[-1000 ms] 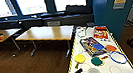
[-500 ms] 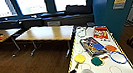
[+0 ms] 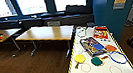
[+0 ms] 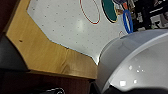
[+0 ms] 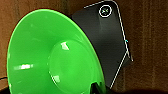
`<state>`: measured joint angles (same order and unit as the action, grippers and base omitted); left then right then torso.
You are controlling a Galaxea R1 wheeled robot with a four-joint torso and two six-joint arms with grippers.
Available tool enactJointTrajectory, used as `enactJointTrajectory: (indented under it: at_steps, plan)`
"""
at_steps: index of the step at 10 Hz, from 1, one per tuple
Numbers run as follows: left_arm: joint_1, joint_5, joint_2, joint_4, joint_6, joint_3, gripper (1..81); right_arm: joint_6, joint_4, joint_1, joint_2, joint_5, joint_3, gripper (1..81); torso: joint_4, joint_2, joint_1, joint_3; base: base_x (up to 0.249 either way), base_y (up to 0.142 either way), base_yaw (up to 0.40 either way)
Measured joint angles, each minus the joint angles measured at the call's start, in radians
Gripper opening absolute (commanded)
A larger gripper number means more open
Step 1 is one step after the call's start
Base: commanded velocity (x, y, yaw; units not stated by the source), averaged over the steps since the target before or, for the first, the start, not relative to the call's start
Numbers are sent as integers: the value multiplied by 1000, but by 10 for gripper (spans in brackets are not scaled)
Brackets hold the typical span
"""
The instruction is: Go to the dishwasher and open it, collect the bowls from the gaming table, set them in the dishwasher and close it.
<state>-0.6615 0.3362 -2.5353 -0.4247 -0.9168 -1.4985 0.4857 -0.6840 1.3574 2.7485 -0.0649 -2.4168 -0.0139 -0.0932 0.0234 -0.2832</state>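
Left fingers: can't tell, white bowl (image 4: 135, 65) right against them.
Right fingers: can't tell, green bowl (image 5: 50, 55) close up.
Worktop (image 3: 97, 71): ahead.

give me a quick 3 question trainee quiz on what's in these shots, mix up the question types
1. True or false: a blue ring lies on the gaming table, near its right edge.
2. Multiple choice: what colour is the bowl seen large in the right wrist view? A) orange B) bright green C) teal
3. Short answer: in the head view, what stands to the left of the gaming table?

Key:
1. True.
2. B, the green bowl.
3. Wood-topped tables, standing on a dark wooden floor.
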Motion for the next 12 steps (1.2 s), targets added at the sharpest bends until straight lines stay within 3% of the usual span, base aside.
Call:
enactJointTrajectory:
  at_steps: [6, 9, 12]
  plan:
    - [-182, -73, 212, -107, 0, 105, 10, 0, 0, 0, -3, 0, 7, 10, 0, 0, 0, 0, 0, 0, 0]
    - [-283, -150, 234, -157, 0, 93, 10, 0, 0, 0, -8, -2, 7, 10, 0, 0, 0, 7, 0, 0, 0]
    - [-354, -181, 236, -211, 1, 32, 10, 0, 0, 1, -8, -4, 7, 10, 0, 0, -1, 51, 0, 0, 0]
